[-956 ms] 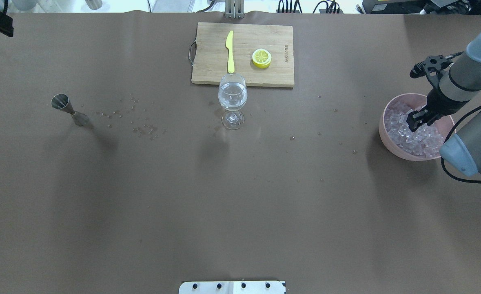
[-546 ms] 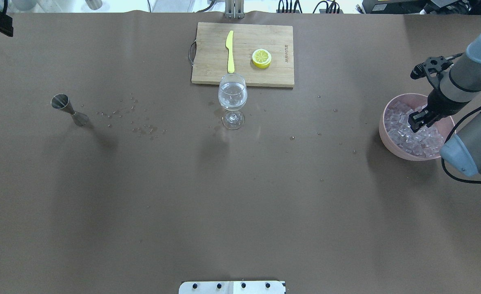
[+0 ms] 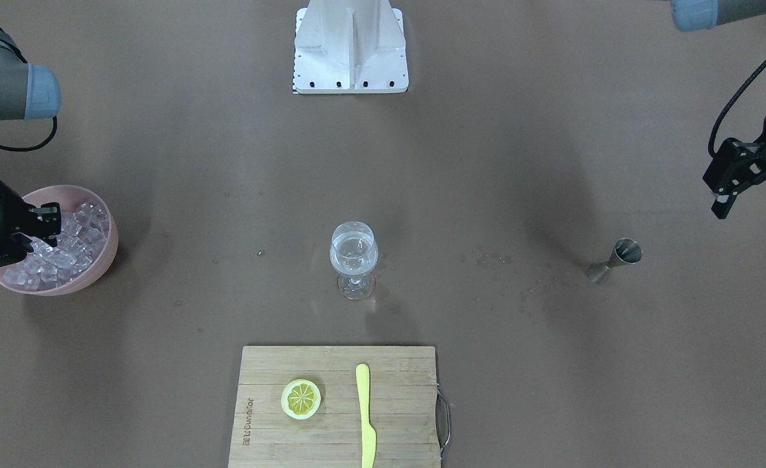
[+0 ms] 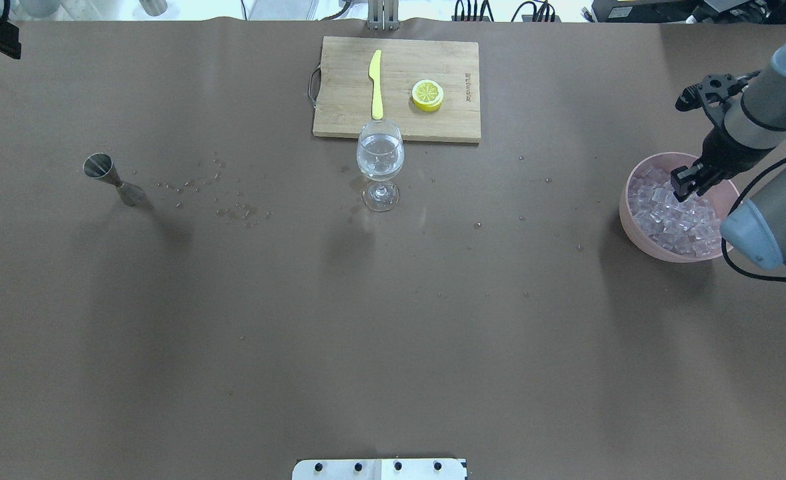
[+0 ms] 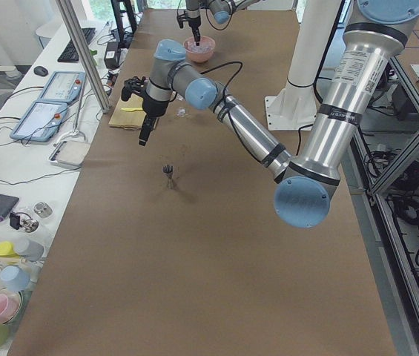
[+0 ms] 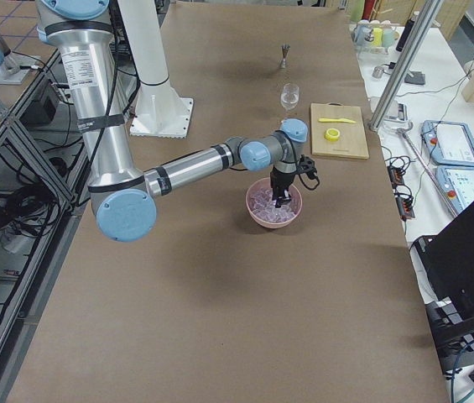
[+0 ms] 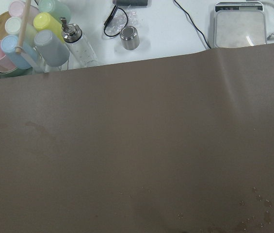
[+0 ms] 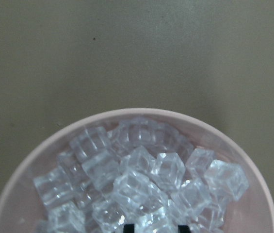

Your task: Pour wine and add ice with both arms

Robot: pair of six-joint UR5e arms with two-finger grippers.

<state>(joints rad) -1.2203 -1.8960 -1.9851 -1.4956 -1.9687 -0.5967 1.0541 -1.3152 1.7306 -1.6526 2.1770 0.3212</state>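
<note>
Right hand grips one clear, glassy cube among the heaped ice.

Looking down from behind and from across, sharing the glass — close over the ice from the right wrist.

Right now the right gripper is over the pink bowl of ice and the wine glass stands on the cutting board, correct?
No. The right gripper is over the pink bowl of ice, but the wine glass stands on the table, short of the cutting board; the front-facing view shows the gap.
</note>
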